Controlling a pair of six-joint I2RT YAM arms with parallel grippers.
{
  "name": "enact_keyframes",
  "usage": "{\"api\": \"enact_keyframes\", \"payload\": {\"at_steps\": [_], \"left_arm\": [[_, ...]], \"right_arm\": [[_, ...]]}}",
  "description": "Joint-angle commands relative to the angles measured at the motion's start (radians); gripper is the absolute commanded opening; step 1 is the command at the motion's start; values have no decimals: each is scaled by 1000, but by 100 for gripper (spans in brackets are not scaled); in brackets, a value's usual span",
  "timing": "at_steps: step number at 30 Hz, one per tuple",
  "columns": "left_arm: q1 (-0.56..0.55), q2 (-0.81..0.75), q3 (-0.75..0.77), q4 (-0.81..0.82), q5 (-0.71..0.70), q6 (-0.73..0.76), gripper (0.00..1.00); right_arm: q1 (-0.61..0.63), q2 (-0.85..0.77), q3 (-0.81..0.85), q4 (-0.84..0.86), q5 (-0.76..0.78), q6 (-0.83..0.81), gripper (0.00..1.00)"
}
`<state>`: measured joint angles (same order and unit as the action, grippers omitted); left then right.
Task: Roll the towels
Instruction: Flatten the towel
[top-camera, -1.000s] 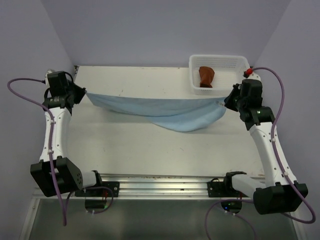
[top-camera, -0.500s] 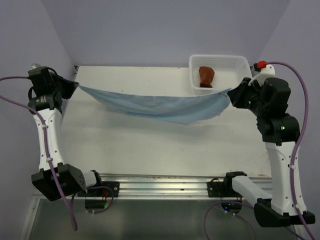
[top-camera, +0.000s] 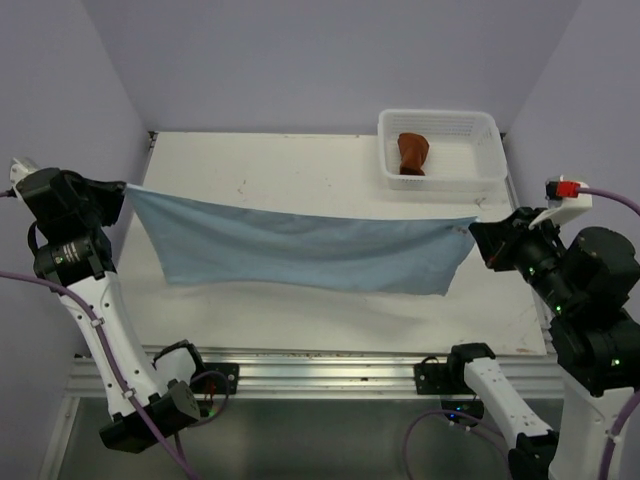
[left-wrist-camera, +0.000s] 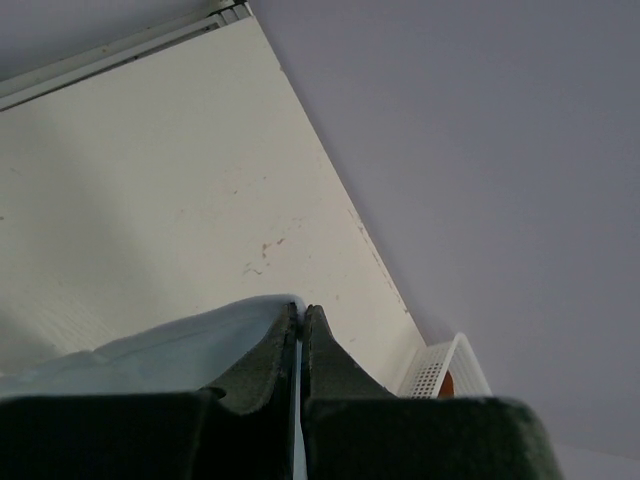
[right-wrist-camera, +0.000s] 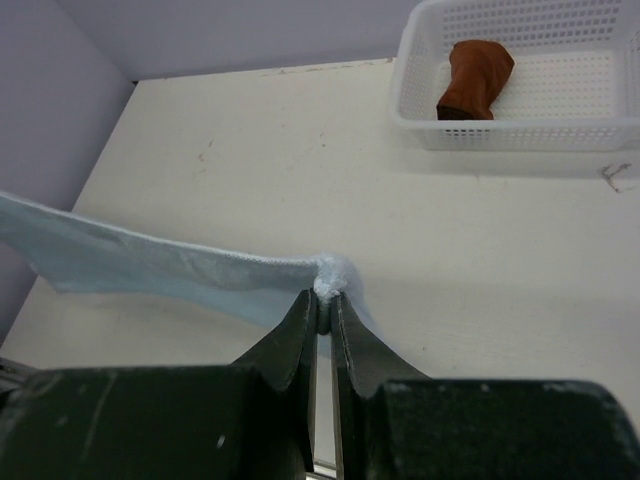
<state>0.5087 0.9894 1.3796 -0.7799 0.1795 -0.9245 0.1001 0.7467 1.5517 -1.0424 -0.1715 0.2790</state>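
A light blue towel (top-camera: 300, 250) hangs stretched flat in the air between my two grippers, above the white table (top-camera: 300, 160). My left gripper (top-camera: 124, 187) is shut on its left top corner; in the left wrist view (left-wrist-camera: 299, 312) the cloth (left-wrist-camera: 180, 345) shows between the closed fingers. My right gripper (top-camera: 476, 228) is shut on the right top corner, and in the right wrist view (right-wrist-camera: 325, 297) a bunched bit of the towel (right-wrist-camera: 150, 265) sits in the tips. A rolled brown towel (top-camera: 411, 153) lies in the white basket (top-camera: 440, 180).
The white basket stands at the table's far right corner and also shows in the right wrist view (right-wrist-camera: 500, 135) with the brown towel (right-wrist-camera: 474, 78) in it. Purple walls close in the left, back and right sides. The rail (top-camera: 320, 365) runs along the near edge.
Both arms have risen and pulled toward the near side, lifting the towel off the table. The towel, sagging before, now hangs spread flat and taut between the grippers.
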Motion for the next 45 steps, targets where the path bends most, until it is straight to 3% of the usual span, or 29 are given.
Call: {"api": "enact_keyframes", "payload": {"at_steps": [1, 10, 15, 24, 34, 45], "left_arm": [[11, -15, 38, -67, -86, -1, 0], [11, -26, -62, 40, 26, -10, 0], [11, -2, -103, 108, 14, -25, 0], [2, 116, -244, 369, 38, -45, 0], [-193, 405, -168, 518, -95, -25, 0], [-233, 630, -97, 582, -106, 15, 0]], "right_arm": [[6, -32, -7, -45, 26, 37, 0], [6, -23, -61, -25, 40, 32, 0], [4, 14, -100, -5, 124, 26, 0], [6, 106, -347, 226, 231, 77, 0], [4, 360, -415, 426, 374, 88, 0], [3, 560, -433, 579, 500, 45, 0]]}}
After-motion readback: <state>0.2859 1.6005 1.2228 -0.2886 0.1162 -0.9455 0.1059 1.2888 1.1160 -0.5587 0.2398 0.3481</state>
